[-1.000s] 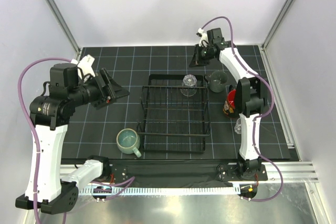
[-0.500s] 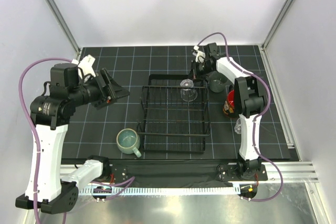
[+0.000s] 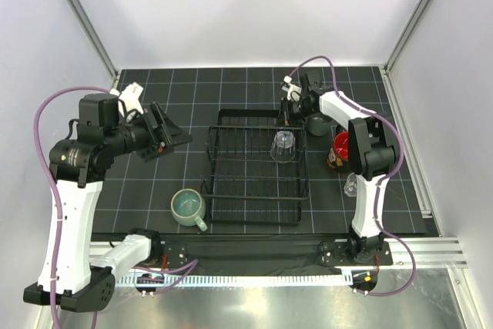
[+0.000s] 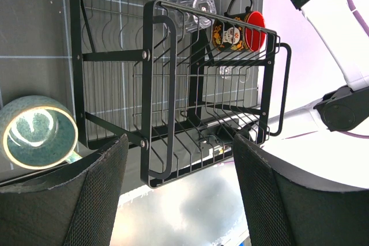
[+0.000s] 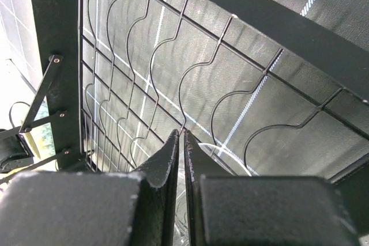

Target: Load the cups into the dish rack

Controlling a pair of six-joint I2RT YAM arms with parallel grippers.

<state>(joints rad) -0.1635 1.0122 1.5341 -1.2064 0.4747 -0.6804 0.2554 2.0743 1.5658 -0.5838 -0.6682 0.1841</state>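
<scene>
On table, rack has just one glass inside, at far right end. Left gripper hovers beside rack, jaws wide apart. Right gripper jaws nearly together, empty, pushing against that glass. We count four left to load: green mug, dark mug, red-lined cup, second glass.

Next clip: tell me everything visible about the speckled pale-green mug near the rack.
The speckled pale-green mug looks like glazed ceramic: round and squat, pale and flecked outside, glossy blue-green inside with light glinting off the bottom. It has one small handle, which points toward the near edge and slightly right. It stands upright, mouth up, apparently empty, on the dark gridded mat. It is outside the black wire dish rack, close by its near-left corner; contact cannot be judged. Nothing holds it.
</scene>
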